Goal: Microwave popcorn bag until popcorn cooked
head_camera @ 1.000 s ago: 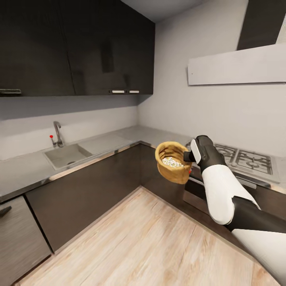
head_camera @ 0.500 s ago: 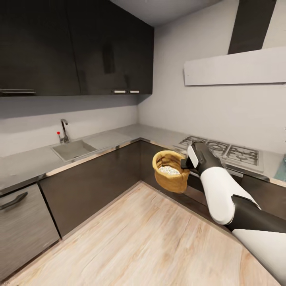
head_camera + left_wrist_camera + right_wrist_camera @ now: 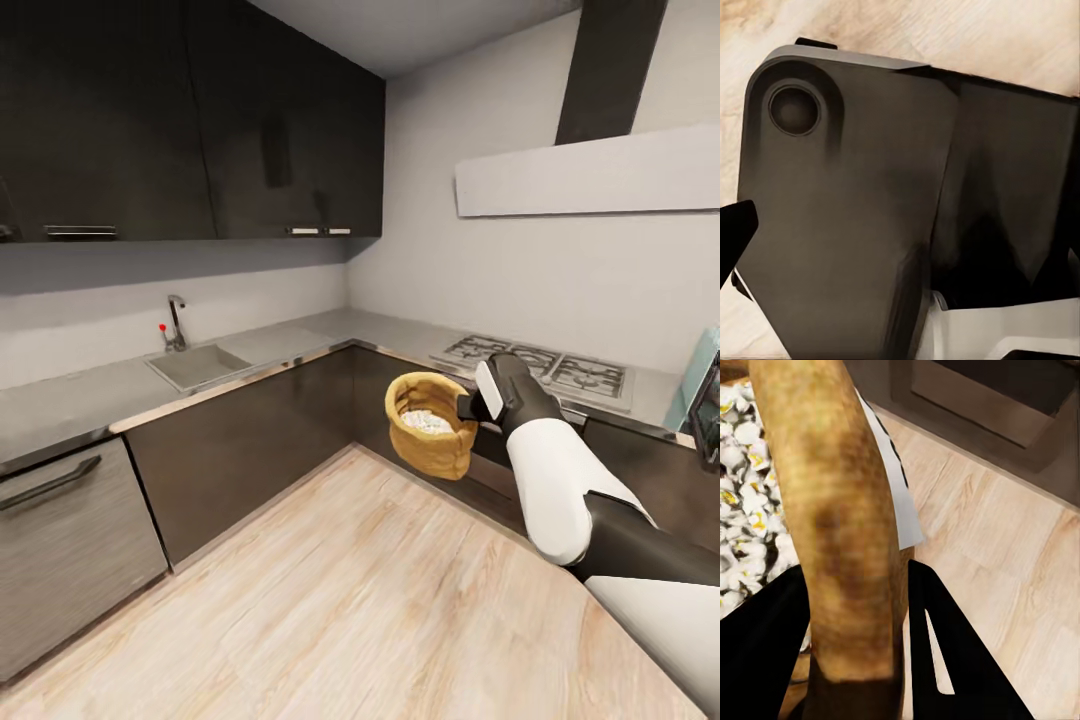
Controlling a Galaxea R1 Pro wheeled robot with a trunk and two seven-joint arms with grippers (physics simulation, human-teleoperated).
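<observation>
Pinching the popcorn bag [image 3: 432,437] rim, the right fingers [image 3: 945,660] hold it above the floor [image 3: 350,600]; left fingers' state unclear.

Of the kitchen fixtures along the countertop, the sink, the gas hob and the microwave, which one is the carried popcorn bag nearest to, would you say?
The gas hob: in the head view the popcorn bag, held by the right gripper, hangs just in front of it. The sink lies far left and the microwave at the right edge.

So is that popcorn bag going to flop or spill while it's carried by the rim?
The popcorn bag probably keeps its shape: hanging from the right gripper by one rim, it looks unsagged. It seems light. Its open mouth tilts slightly, so popcorn could spill if jolted.
</observation>
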